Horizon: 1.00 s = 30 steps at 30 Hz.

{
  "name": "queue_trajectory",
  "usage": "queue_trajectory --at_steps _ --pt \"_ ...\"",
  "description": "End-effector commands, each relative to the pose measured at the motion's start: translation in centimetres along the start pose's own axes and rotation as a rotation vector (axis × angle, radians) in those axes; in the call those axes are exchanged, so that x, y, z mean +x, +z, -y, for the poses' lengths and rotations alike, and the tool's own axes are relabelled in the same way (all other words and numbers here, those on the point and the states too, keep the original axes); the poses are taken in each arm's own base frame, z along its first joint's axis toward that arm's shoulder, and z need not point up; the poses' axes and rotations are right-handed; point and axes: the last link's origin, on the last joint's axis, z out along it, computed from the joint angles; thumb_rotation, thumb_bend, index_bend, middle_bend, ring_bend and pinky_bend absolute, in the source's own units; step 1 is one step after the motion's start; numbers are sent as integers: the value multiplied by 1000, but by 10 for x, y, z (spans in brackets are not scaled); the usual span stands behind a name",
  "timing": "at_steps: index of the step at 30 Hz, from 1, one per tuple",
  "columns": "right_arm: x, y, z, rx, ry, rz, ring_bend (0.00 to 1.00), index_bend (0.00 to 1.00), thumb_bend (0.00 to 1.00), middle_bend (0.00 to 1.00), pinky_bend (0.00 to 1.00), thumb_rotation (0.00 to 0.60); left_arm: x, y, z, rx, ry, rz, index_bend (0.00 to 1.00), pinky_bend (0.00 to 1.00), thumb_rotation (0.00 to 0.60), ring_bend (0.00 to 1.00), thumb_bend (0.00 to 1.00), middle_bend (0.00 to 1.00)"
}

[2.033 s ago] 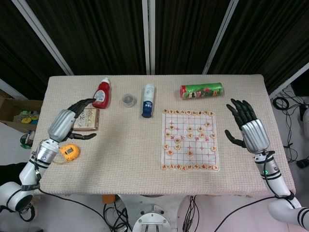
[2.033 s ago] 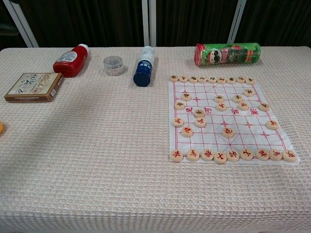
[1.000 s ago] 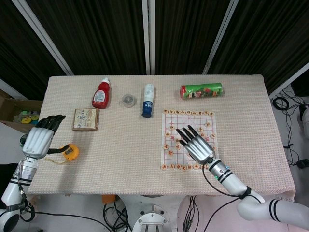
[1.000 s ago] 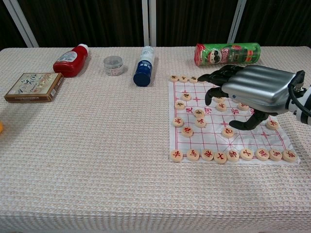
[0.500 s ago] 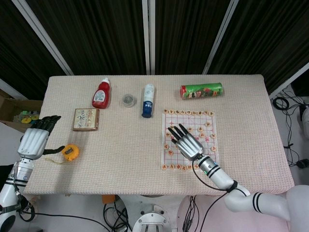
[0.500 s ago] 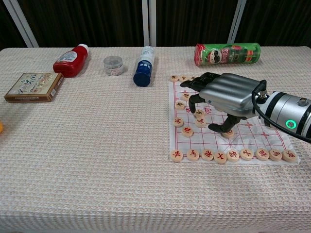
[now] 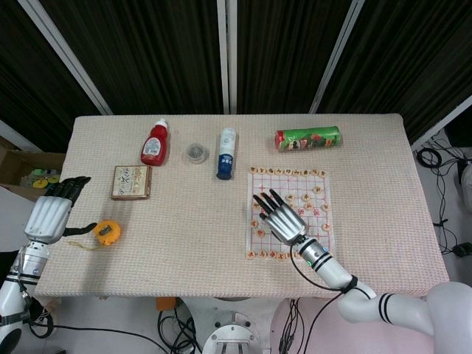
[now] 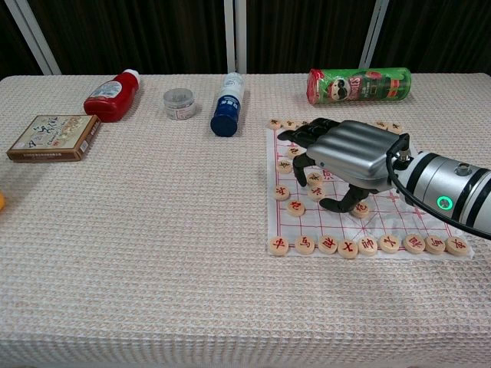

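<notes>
One chessboard [image 8: 399, 218], two bottles [image 8: 228, 103]

Right hand [image 8: 347, 157], two seconds ago raised with fingers spread beside the right edge of the chess sheet [image 7: 318, 221], now lies low over the sheet's left half, having travelled leftward across it; its fingers [image 8: 295, 135] reach over the pieces in the upper left columns, thumb down near a piece at the centre. Left hand [image 7: 48, 215], earlier stretched over the card box [image 7: 132, 182] towards the red bottle [image 7: 154, 143], has withdrawn past the left bench edge, beside the yellow tape measure [image 7: 108, 232].
</notes>
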Motion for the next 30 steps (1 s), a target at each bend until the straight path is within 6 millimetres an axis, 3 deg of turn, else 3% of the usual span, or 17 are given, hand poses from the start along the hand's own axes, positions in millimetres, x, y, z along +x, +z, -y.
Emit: queue_trajectory --at_steps 1,16,30 --pt "-1 1 0 -2 -2 4 0 434 287 27 0 600 0 0 0 1 -3 0 110 209 467 118 130 124" --pt "-5 2 -1 -10 -10 10 0 493 305 26 0 600 0 0 1 10 -41 1 111 209 472 118 131 125" --pt "5 7 -6 -31 8 -51 0 551 306 22 0 600 -1 -1 5 22 -74 8 111 209 474 118 131 125"
